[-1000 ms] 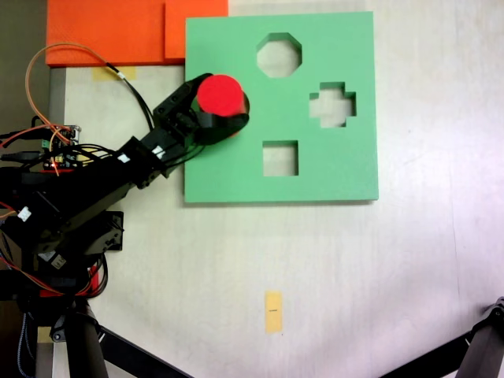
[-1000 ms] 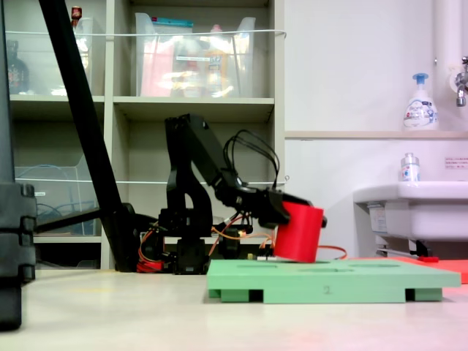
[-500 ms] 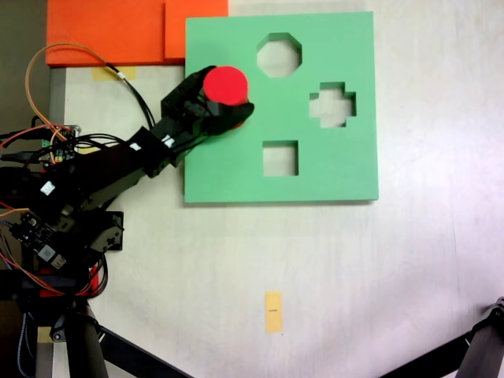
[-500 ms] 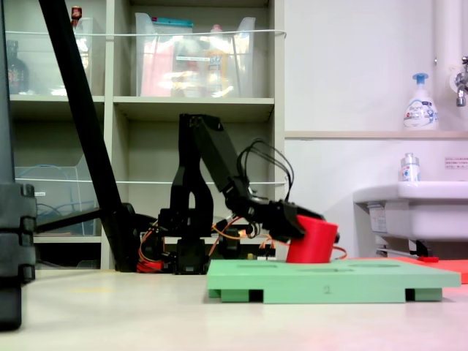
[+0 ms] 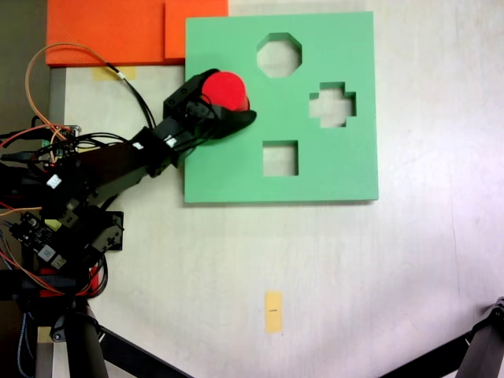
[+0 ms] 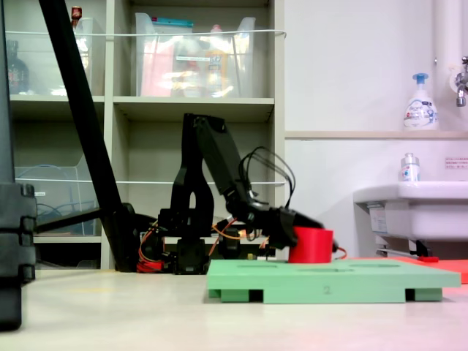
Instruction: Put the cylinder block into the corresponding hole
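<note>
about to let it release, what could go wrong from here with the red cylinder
The cylinder block stands partly sunk in the green board but still rises above its top in the side fixed view, so it may not be fully seated. The gripper is wrapped close around it, so opening or pulling back could drag or tilt it out of the hole.

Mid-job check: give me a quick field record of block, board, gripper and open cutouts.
cylinder block: red, upright, partly sunk into the green board, top above the surface in a fixed view
gripper: jaws around the block
open cutouts: octagon, cross, square
circular hole: covered by the block
</note>
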